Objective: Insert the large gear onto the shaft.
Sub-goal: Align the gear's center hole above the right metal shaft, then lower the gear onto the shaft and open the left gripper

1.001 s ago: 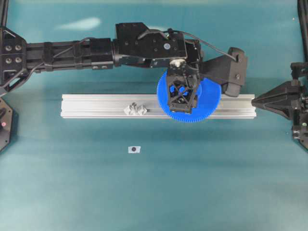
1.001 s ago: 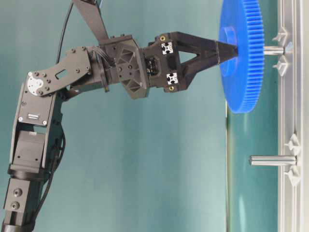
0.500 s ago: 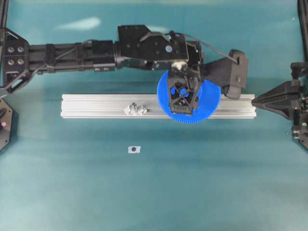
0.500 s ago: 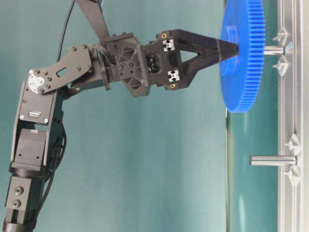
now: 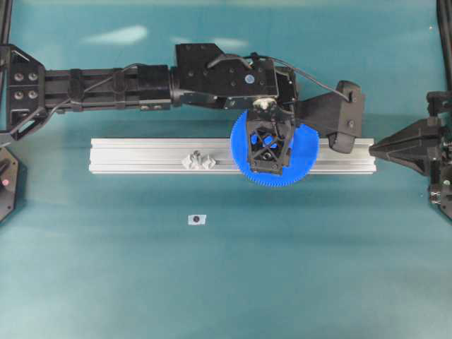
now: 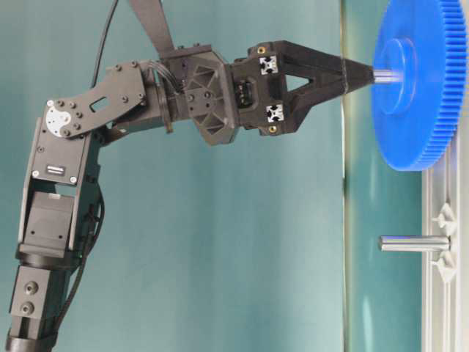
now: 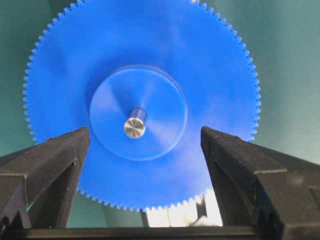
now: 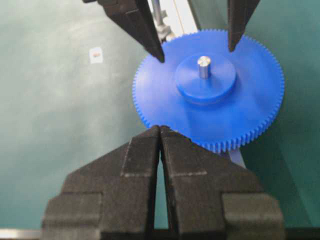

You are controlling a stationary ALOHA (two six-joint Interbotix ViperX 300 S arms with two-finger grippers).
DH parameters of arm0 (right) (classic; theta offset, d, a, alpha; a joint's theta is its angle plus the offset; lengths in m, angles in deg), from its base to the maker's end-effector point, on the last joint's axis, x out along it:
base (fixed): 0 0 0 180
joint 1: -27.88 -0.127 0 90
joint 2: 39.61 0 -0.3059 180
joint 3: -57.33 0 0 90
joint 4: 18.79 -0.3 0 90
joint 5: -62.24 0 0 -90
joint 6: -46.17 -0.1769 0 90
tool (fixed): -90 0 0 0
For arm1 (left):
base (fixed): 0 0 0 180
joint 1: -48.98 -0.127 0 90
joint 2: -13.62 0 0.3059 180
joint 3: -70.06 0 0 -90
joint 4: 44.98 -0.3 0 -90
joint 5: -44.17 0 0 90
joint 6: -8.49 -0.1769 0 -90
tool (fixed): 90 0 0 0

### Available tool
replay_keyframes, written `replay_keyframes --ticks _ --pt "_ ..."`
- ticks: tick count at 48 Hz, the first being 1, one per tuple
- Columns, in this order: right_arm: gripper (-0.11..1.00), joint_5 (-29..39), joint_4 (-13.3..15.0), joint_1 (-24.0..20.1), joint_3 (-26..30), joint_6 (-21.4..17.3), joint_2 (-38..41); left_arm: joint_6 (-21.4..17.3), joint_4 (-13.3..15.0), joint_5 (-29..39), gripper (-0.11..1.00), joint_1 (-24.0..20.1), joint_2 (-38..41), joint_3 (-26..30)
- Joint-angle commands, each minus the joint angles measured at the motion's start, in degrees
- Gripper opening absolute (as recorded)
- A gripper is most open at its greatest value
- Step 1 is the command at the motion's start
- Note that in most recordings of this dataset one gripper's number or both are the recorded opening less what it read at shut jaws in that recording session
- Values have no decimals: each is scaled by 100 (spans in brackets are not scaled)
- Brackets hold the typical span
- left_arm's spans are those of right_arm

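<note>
While teal cloth covers everything, the rail lies across.

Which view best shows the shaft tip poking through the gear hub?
Left wrist view: the shaft end shows dead centre in the hub of the large gear, unobstructed. Right wrist view shows it too, smaller and oblique. Table-level view shows only a blurred stub. Overhead, the left gripper covers it.

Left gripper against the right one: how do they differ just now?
The left gripper has its jaws open, astride the hub of the blue gear; the right gripper has its jaws shut. The left hangs over the gear, the right sits back off the end of the rail. Both are black and hold nothing.
</note>
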Motion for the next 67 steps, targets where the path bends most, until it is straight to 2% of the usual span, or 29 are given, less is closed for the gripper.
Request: replay_keyframes --ticks 1,26,40,58,67 --pt "9 -26 0 0 53 -62 44 9 -9 -9 85 26 -167 141" --pt "9 -26 0 0 62 -62 44 26 -18 123 85 26 -229 299" --pt "9 -26 9 0 62 -70 44 35 -9 773 85 18 -237 703" --pt "9 -26 0 0 53 -70 35 44 -18 1028 85 18 -237 1415" --pt "9 -26 0 9 53 -70 44 237 -9 1143 85 26 -272 1556"
